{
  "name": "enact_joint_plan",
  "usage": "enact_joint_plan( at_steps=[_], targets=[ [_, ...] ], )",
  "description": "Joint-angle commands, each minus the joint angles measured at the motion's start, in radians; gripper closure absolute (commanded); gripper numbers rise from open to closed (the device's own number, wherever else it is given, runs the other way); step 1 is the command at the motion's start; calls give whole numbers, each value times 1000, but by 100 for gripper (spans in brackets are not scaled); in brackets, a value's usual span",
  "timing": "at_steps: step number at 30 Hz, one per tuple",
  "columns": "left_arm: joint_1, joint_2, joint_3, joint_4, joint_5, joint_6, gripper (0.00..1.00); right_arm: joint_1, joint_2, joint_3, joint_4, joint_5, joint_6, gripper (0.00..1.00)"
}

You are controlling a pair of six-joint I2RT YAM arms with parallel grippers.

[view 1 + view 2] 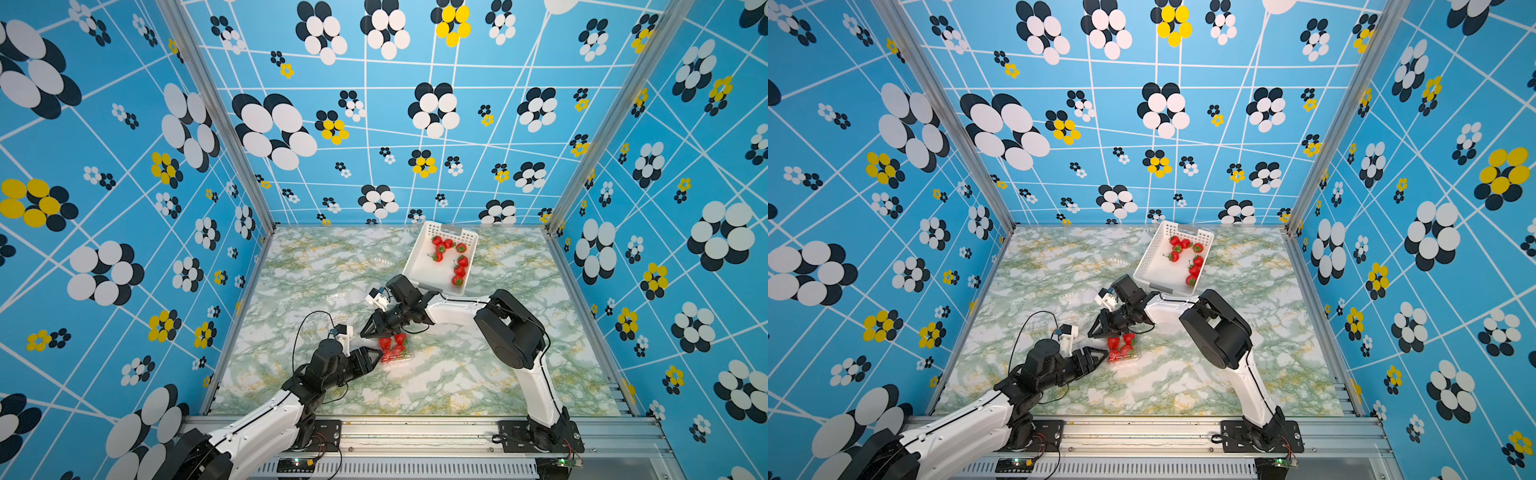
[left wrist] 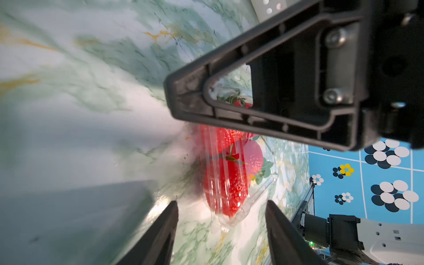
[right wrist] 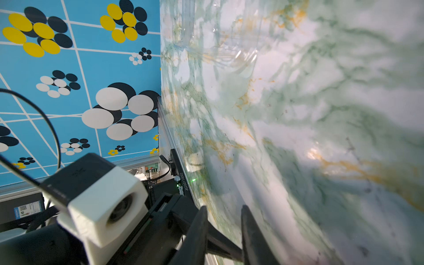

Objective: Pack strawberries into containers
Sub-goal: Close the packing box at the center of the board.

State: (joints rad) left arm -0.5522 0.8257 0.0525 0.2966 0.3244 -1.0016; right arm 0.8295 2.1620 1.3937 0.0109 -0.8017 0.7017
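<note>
A clear container (image 1: 395,351) holding several red strawberries (image 1: 385,344) lies mid-table in both top views (image 1: 1123,351). My left gripper (image 1: 379,354) is at its near-left side. In the left wrist view that gripper (image 2: 221,204) is open, and the container's end (image 2: 231,213) lies just past the fingertips with nothing gripped. My right gripper (image 1: 365,333) hovers at the container's far-left side. In the right wrist view this gripper (image 3: 223,210) is open by a narrow gap and empty. More strawberries (image 1: 459,270) lie in the white basket (image 1: 415,266).
Two empty clear containers (image 1: 382,262) (image 1: 336,297) sit on the marble table left of the basket; one (image 3: 229,46) shows in the right wrist view. The right forearm (image 1: 453,307) passes by the basket's near edge. Patterned walls close three sides.
</note>
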Motion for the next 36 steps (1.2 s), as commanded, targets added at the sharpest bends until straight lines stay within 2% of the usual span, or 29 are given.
enact_joint_plan(
  at_steps=[1,5,18,30,36],
  targets=[
    [-2,-14,-10,-50,-19,14,37,-9,-43,-19,-41,16,-44,63],
    [0,-18,-8,-51,-25,17,36,-8,-47,-1,-63,16,-63,59],
    [19,-47,2,-77,-46,26,32,-11,-37,11,-61,17,-61,58],
    [29,102,36,69,-29,43,33,-12,-54,-120,237,37,112,52],
    [30,105,44,77,-31,47,33,-12,-71,-160,285,61,129,51]
  ],
)
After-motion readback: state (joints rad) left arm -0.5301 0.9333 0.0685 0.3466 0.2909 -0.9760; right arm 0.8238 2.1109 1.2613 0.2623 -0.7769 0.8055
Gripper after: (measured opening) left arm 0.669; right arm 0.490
